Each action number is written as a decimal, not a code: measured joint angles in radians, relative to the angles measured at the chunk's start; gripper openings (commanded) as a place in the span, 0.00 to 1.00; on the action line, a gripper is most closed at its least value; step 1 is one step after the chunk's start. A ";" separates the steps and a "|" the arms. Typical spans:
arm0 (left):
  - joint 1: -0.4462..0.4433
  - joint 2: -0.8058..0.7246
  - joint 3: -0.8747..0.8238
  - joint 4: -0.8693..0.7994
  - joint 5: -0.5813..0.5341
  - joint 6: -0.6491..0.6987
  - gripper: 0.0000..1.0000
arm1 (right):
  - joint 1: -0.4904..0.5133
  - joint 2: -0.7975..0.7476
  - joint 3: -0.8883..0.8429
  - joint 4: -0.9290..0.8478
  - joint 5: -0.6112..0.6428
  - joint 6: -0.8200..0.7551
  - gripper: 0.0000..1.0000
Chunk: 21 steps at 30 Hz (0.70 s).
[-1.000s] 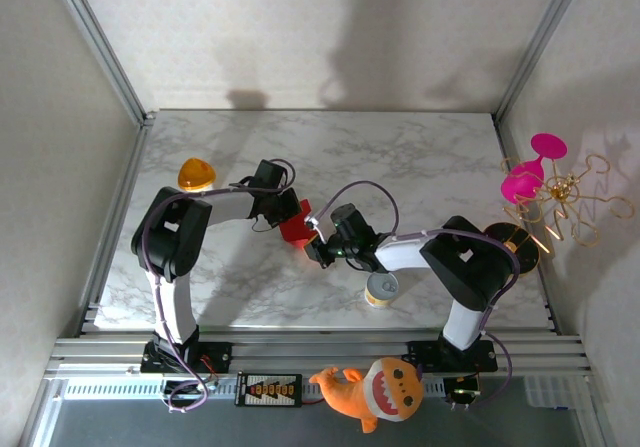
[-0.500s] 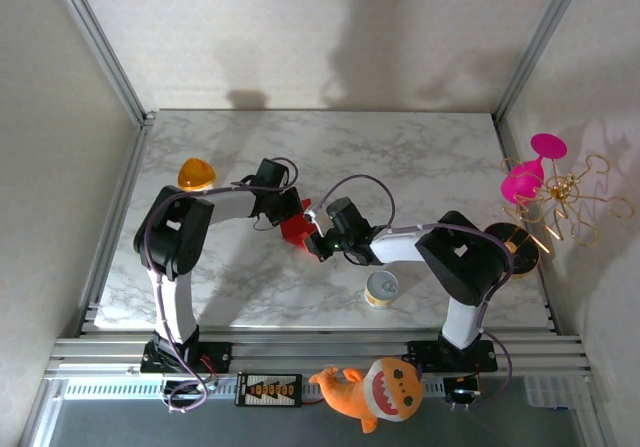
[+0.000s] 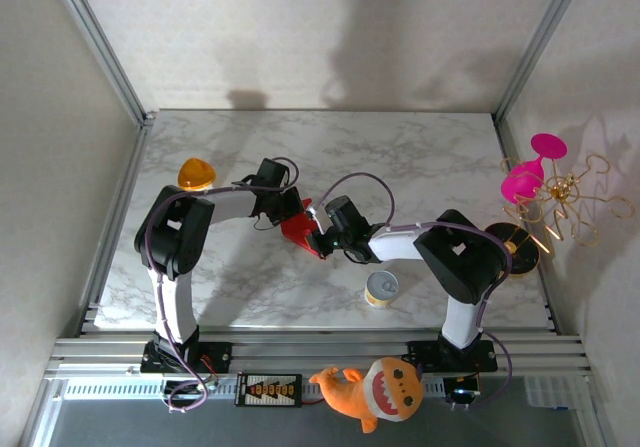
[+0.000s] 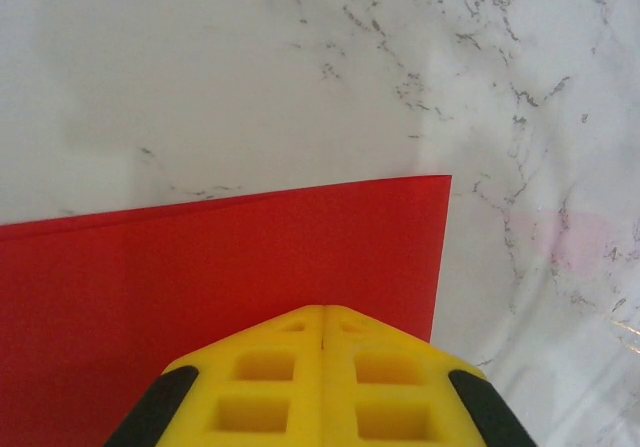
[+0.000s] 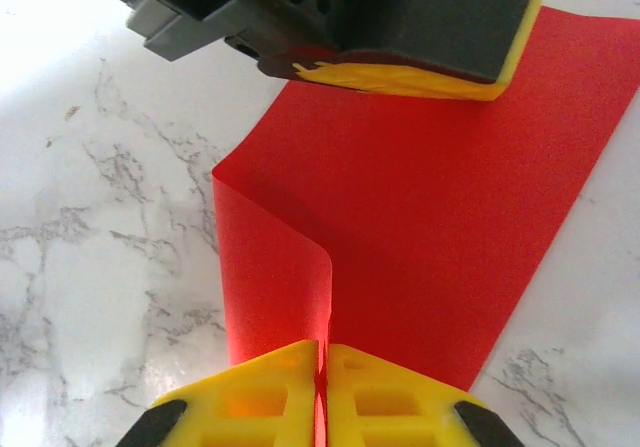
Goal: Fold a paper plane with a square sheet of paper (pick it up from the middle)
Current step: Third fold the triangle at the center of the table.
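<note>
White, grey-veined marble table (image 3: pixel 420 157). Near its front edge stood a small yellow tin (image 3: pixel 381 288). A red square sheet of paper (image 3: pixel 299 229) lay left of and behind the tin, mostly flat, one edge curled upward. An orange domed object (image 3: pixel 196 174) sat well to the tin's left, further back. A black round base (image 3: pixel 515 247) rested right of the tin, at the table's edge.

Paper (image 5: pixel 430 197) — matt, smooth, tabletop (image 4: pixel 200 57) — glossy marble

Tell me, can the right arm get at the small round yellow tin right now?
Probably not yet: the right gripper is shut on a raised flap of the thin red paper sheet, and the yellow tin sits tucked beside that arm's own forearm.
</note>
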 measured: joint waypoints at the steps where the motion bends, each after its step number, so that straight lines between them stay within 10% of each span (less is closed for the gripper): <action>1: 0.000 0.000 0.000 0.000 0.000 0.000 0.00 | 0.000 0.002 0.002 -0.003 0.003 0.000 0.11; 21: -0.001 0.002 0.000 0.003 0.004 0.000 0.00 | -0.001 0.035 0.026 -0.028 0.026 0.004 0.11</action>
